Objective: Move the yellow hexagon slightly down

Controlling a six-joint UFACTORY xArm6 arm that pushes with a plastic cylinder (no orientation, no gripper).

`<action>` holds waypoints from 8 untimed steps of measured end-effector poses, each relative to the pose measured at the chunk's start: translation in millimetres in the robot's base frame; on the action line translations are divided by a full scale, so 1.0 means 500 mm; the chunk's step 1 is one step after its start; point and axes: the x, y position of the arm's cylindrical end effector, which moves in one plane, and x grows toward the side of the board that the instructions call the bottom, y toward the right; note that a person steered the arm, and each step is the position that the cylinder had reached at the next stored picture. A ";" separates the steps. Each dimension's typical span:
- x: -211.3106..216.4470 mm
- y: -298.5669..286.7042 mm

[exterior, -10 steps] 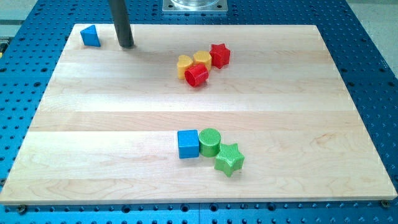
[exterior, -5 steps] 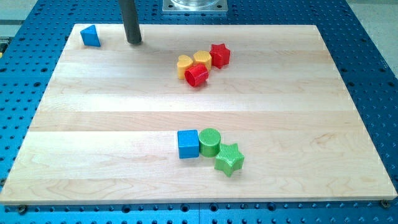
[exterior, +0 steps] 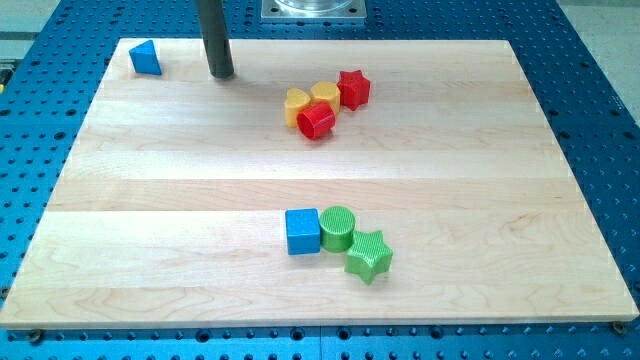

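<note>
The rod [exterior: 214, 38] is cut off by the view's top edge, so only its lower part shows. A grey metal plate [exterior: 313, 10] at the view's top is cut off too.

The yellow hexagon [exterior: 324, 95] is partly hidden behind the red block [exterior: 316, 121] in front of it, and its six sides are hard to make out. The other yellow block [exterior: 296, 105] is also partly covered by that red block.

The blue table [exterior: 600, 120] under the wooden board [exterior: 200, 180] runs out past every edge.
</note>
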 end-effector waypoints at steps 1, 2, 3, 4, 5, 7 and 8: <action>-0.001 0.000; -0.001 0.011; -0.009 0.041; -0.009 0.081; -0.009 0.099; -0.017 0.219; -0.012 0.235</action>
